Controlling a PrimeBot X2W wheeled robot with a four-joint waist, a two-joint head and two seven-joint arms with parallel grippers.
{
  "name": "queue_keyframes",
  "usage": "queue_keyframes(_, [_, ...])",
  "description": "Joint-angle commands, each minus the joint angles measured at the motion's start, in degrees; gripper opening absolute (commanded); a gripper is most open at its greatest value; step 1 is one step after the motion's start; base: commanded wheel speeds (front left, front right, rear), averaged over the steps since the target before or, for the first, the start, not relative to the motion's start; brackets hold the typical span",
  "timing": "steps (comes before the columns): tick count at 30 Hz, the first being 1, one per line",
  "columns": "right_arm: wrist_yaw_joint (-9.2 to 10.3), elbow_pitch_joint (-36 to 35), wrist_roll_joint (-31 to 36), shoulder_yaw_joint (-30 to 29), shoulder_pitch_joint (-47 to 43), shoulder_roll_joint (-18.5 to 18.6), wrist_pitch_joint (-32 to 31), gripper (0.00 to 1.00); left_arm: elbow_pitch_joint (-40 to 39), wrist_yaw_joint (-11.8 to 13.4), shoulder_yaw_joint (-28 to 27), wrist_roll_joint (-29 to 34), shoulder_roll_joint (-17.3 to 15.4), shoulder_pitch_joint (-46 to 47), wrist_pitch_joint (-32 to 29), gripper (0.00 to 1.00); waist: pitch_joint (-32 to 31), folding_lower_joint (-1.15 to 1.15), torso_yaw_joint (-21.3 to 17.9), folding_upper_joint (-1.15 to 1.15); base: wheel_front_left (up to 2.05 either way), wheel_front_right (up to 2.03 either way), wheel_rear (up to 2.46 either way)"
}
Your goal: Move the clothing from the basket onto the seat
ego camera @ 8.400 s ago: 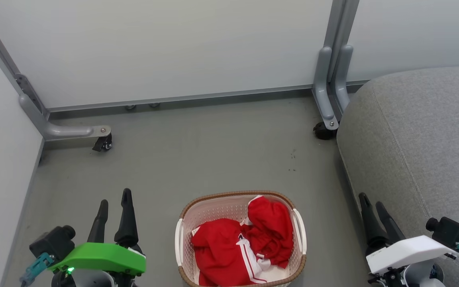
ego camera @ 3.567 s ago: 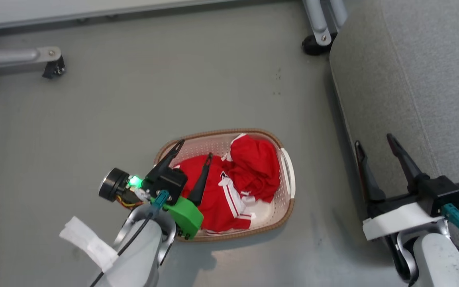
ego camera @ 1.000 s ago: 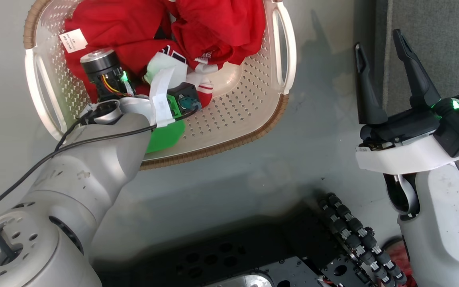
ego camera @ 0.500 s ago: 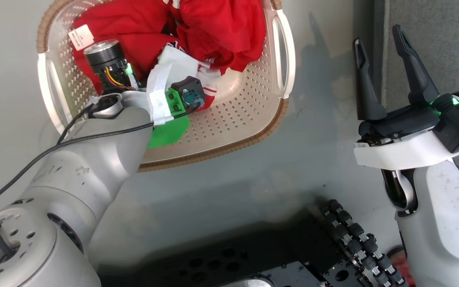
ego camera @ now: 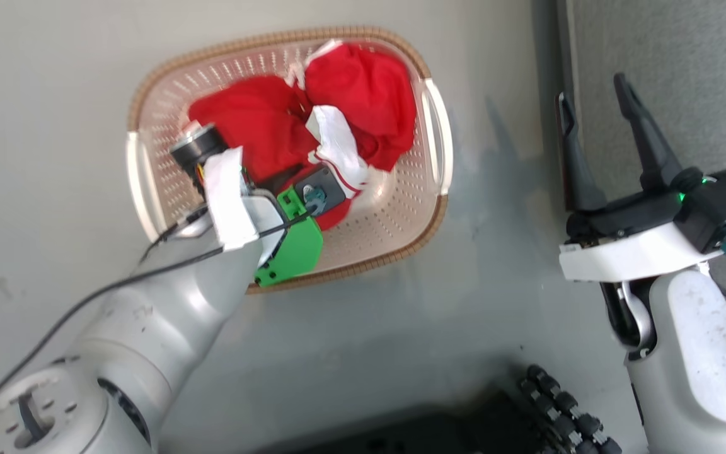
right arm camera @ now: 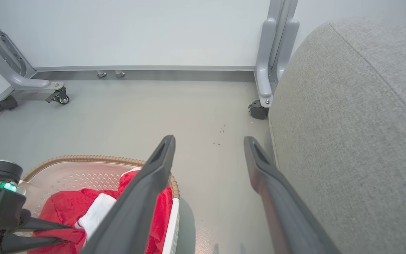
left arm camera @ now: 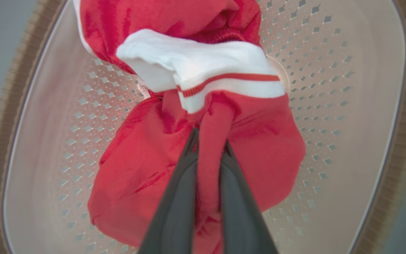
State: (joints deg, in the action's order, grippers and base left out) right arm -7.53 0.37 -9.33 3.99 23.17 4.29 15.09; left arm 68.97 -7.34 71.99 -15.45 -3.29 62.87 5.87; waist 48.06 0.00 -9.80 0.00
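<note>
Clothing (ego camera: 262,126) sits bunched in the basket (ego camera: 275,39) on the floor (ego camera: 54,94) in your head view, with the seat (ego camera: 684,63) off to the right. Your right gripper (ego camera: 592,88) hangs spread wide by the seat's edge, holding nothing. In your left wrist view, your left gripper (left arm camera: 208,141) is pinched tight on a red fold, with a white striped band (left arm camera: 224,77) just past its tips. Your right wrist view has those wide fingers (right arm camera: 146,190) over the floor, basket at left, seat at right.

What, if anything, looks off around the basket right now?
Nothing stands out. The basket sits level on the floor, intact, no clothing spilled outside it. The left gripper pinches a red fold; the right gripper is open beside the seat.
</note>
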Motion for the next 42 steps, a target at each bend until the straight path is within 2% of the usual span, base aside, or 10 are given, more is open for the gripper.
queue_keyframes(1, [0.08,0.4,0.3,0.2,-1.4,0.2,0.1,1.0,-0.1,0.9,-0.9,-1.5,0.2,-2.3,1.9,0.0,-7.6,0.0,2.3,0.0,0.0,0.0,0.0])
queue_keyframes(7, [0.08,2.1,0.3,0.8,-5.3,0.6,0.1,1.0,-1.3,3.4,-5.1,-7.0,0.4,-8.4,7.4,0.0,-16.1,0.0,3.4,0.0,0.0,0.0,0.0])
queue_keyframes(8, [0.08,2.8,0.4,1.0,-6.9,0.7,0.1,1.0,-2.4,4.2,-5.8,-8.3,0.5,-10.7,8.3,0.0,-19.2,0.0,3.6,0.0,0.0,0.0,0.0])
queue_keyframes(14, [0.07,4.4,0.0,2.1,-11.5,0.4,0.1,1.0,-7.8,7.3,-8.7,-12.2,0.4,-18.0,9.4,0.0,-28.8,0.0,4.3,0.0,0.0,0.0,0.0])
queue_keyframes(17, [0.07,4.9,0.0,3.1,-13.5,0.3,0.1,1.0,-12.1,9.2,-11.9,-13.8,0.4,-21.0,9.4,0.0,-33.0,0.0,4.5,0.0,0.0,0.0,0.0])
queue_keyframes(24, [0.08,7.3,-0.1,5.6,-19.0,0.3,0.1,1.0,-24.9,13.6,-19.1,-12.2,-3.2,-30.9,9.4,0.0,-43.0,0.0,4.1,0.0,0.0,0.0,0.0])
queue_keyframes(31, [0.08,8.1,-0.2,6.7,-22.8,0.2,0.1,1.0,-34.6,15.0,-24.9,-9.7,-5.9,-38.8,9.4,0.0,-48.4,0.0,4.0,0.0,0.0,0.0,0.0])
queue_keyframes(38, [0.08,8.3,-0.3,7.2,-24.5,0.0,0.1,1.0,-41.8,15.9,-29.0,-7.1,-7.0,-41.8,9.3,0.0,-50.2,0.0,4.0,0.0,0.0,0.0,0.0])
queue_keyframes(42, [0.08,8.4,-0.4,7.6,-25.5,0.2,0.1,1.0,-44.9,15.5,-30.7,-6.5,-6.7,-42.6,9.4,0.0,-51.1,0.0,4.3,0.0,0.0,0.0,0.0])
